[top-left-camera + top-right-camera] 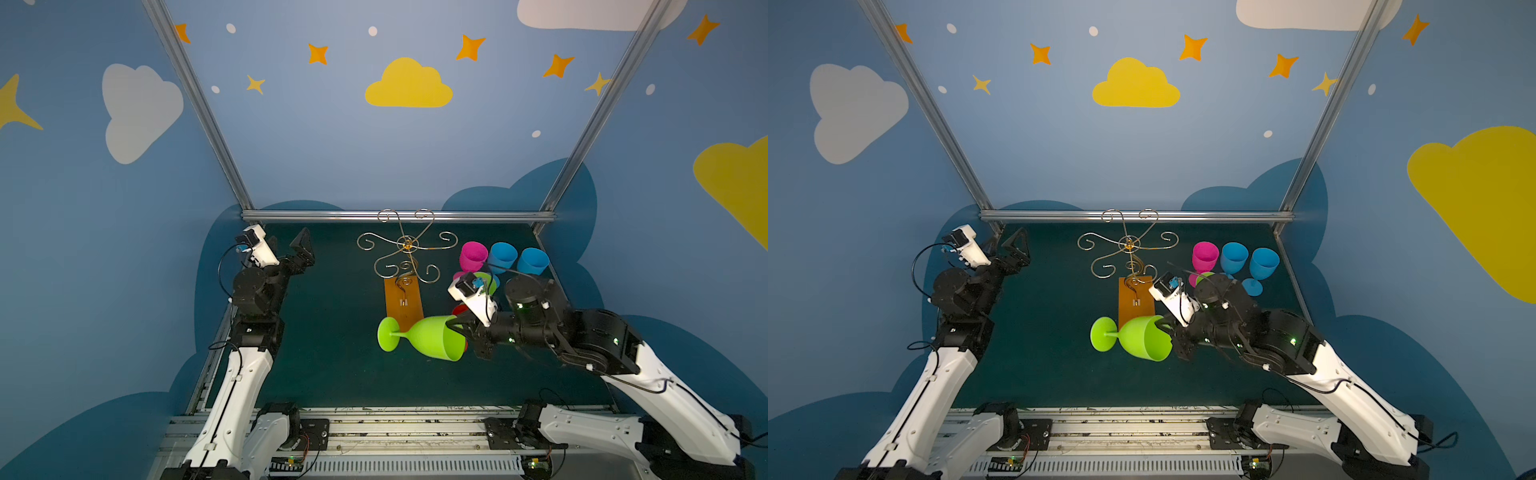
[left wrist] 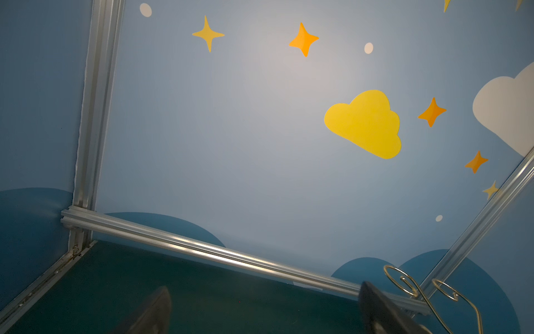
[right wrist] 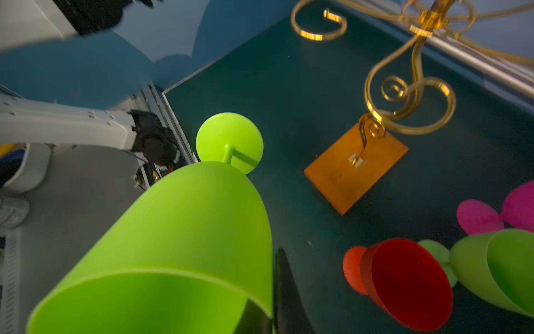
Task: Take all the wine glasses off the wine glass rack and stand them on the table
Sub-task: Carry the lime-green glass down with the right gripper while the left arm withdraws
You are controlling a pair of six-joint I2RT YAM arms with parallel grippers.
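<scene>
Showing the right gripper (image 1: 455,326) (image 1: 1165,326) reaching in from the right of both top views, with its jaws clamped on the rim of the lime-green wine glass (image 1: 432,338) (image 1: 1142,338). In the right wrist view, one jaw lies inside the bowl of this glass (image 3: 173,231) and the other outside it. The glass is carried on its side, its round foot pointing toward the left arm's side. It sits in front of the near end of the orange base (image 1: 403,301) (image 3: 355,167) and apart from the gold wire arms.

The wine glass rack (image 1: 407,245) (image 1: 1128,245) (image 3: 416,86) stands mid-tabletop toward the back rail, and none of its scroll arms holds a glass. The left gripper (image 1: 302,253) (image 2: 265,315) hovers near the back left corner of the dark green tabletop (image 1: 332,353), with its jaws wide apart and nothing between them.

To the right of the rack are a pink glass (image 1: 473,254) and two blue glasses (image 1: 503,255) (image 1: 532,261). A red glass (image 3: 404,283) and a second green glass (image 3: 491,266) lie just beyond the right gripper.
</scene>
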